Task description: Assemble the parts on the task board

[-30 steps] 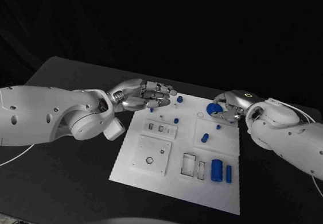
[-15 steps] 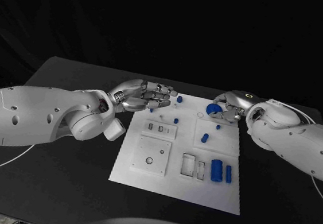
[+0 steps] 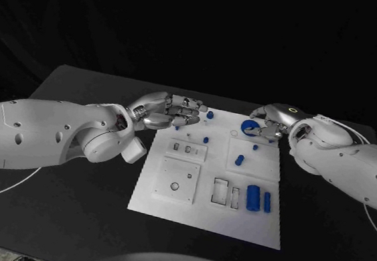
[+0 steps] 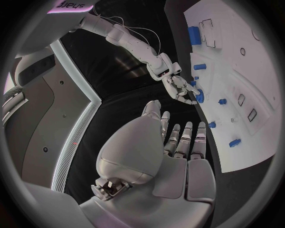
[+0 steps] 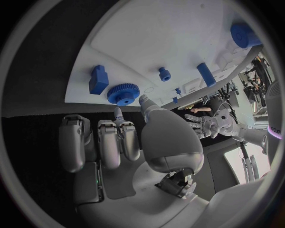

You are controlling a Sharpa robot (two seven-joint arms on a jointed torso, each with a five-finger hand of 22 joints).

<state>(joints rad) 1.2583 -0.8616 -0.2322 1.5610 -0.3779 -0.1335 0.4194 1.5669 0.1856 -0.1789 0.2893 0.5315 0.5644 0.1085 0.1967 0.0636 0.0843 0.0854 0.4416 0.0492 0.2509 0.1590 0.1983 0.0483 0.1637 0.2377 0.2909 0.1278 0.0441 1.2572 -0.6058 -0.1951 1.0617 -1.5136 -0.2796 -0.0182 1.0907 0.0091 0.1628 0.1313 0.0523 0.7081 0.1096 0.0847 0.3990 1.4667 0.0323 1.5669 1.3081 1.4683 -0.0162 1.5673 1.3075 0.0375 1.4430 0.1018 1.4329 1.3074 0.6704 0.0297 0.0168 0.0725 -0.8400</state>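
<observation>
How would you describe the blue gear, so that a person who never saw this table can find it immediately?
Start at the white task board in the middle of the black table and go to its far corner on the robot's right side, just in front of the right hand. The blue gear lies there. It is the one round, flat, toothed part; the blue block beside it is square-edged.

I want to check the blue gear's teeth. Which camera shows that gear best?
The right wrist view: the blue gear lies close beyond the right robot hand, teeth clearly visible, unobstructed. In the head view the gear is small and partly covered by that hand. In the left wrist view it is a distant blue spot.
</observation>
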